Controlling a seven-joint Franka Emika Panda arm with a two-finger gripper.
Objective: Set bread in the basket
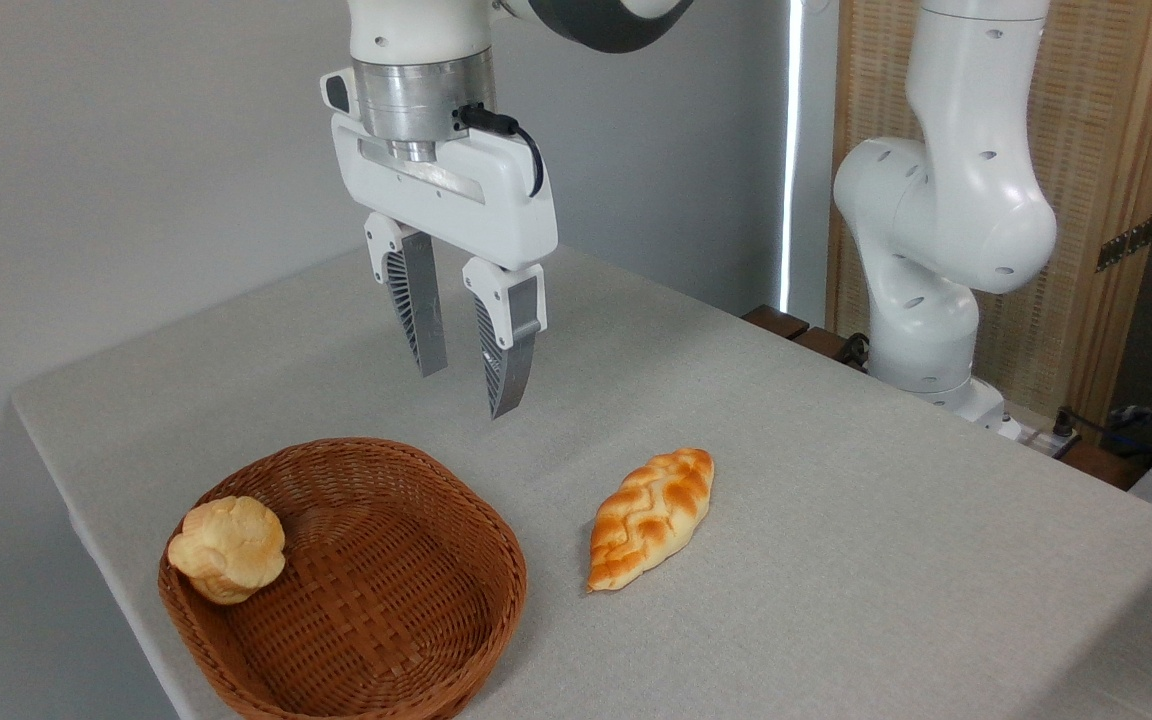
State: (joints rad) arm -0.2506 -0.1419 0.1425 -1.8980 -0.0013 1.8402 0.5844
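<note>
The basket [356, 590] is set near-left on the table [836, 560], a bun [227, 548] held at its left wall. The bread [650, 518] is laid just right of it.

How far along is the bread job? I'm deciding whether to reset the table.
Barely started. The bread lies on the table, to the right of the basket and apart from it. Only a round bun sits inside, against the left rim. The gripper hangs open and empty above the table, holding nothing. Left to do: grasp the loaf, carry it over, release it in the basket.
</note>
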